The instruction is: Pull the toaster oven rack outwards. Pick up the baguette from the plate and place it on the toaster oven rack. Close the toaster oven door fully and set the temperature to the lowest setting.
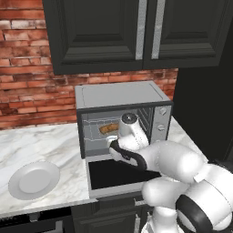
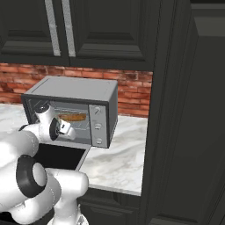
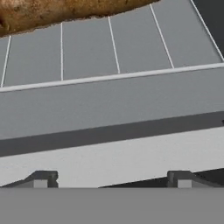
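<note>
The toaster oven [image 1: 120, 95] stands on the counter with its door [image 1: 113, 175] folded down flat. The baguette [image 1: 108, 129] lies on the wire rack [image 3: 113, 76] inside the cavity, brown and crusty, also visible in the hand view as the baguette [image 3: 57, 13] at the top edge. My gripper [image 3: 111, 179] is open just in front of the rack's front bar, above the door, with nothing between its fingers. From the base views my hand [image 1: 129, 132] covers part of the cavity mouth. The white plate [image 1: 34, 179] sits empty at the counter's left. Three knobs [image 2: 97, 126] run down the oven's right panel.
Dark upper cabinets [image 1: 136, 32] hang close over the oven. A tall dark cabinet [image 2: 189, 132] walls off the right side. Behind is a brick wall [image 1: 27, 82]. Marble counter [image 2: 118, 154] extends right of the oven and between the oven and the plate.
</note>
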Available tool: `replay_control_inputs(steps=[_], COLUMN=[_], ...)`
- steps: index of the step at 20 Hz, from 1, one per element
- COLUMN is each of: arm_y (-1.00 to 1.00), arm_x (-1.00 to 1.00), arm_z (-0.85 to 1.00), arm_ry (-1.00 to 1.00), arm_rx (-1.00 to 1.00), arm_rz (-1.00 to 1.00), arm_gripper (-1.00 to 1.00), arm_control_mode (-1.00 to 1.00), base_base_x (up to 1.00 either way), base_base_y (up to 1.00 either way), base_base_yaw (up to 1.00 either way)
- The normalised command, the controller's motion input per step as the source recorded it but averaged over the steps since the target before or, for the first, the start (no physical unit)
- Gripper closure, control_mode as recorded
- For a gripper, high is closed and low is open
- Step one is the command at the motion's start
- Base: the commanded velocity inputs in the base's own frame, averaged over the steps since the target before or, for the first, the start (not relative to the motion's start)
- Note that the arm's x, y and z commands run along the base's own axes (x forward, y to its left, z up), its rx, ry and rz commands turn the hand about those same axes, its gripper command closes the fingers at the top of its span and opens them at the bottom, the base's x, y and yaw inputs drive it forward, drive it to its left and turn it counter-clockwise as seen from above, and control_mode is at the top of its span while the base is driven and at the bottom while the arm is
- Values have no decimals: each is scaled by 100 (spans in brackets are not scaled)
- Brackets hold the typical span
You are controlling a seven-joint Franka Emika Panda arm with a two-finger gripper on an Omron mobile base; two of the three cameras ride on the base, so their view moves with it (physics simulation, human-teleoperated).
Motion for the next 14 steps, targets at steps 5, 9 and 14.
replay_control_inputs(steps=[5,9,14], arm_y=[35,54,40], arm_x=[-60,-59,-60], arm_z=[62,72,21], arm_ry=[4,11,22], arm_rx=[-8,-17,-40], arm_rz=[-10,-4,0], arm_gripper=[-100,-100,-100], arm_control_mode=[-100,-100,-100], base_base_x=[0,0,0], base_base_y=[0,0,0], base_base_yaw=[0,0,0])
